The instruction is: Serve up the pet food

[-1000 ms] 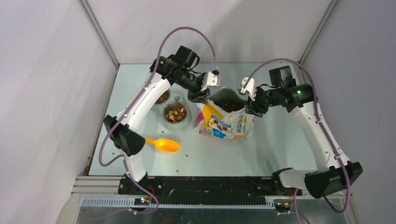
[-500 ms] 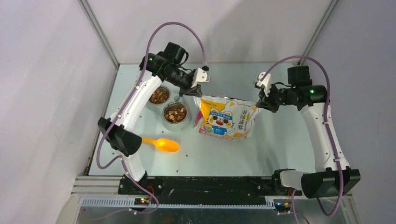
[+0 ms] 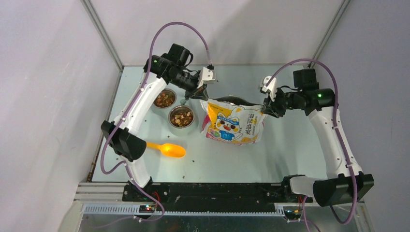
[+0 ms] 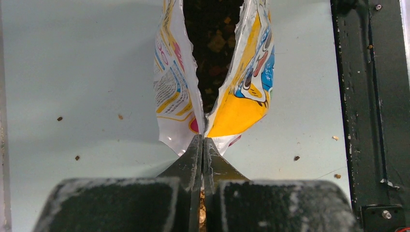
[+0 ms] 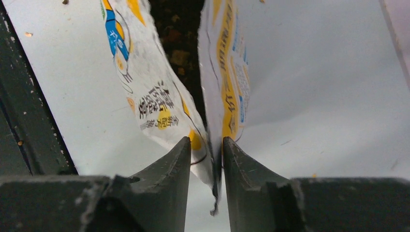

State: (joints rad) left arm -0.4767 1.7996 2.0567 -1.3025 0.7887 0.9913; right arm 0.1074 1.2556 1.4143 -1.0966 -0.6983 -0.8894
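From above, the bag [image 3: 234, 126] sits midway across the tabletop toward the far edge. The left gripper [image 3: 198, 95] is at its left top corner and the right gripper [image 3: 267, 107] at its right one. Pet food [image 3: 182, 117] fills two steel bowls [image 3: 170, 114] nearer the left edge. In the left wrist view, the jaws are pressed together on the bag's corner, and more pet food shows in its open mouth. In the right wrist view, the jaws are parted around the bag's opposite edge.
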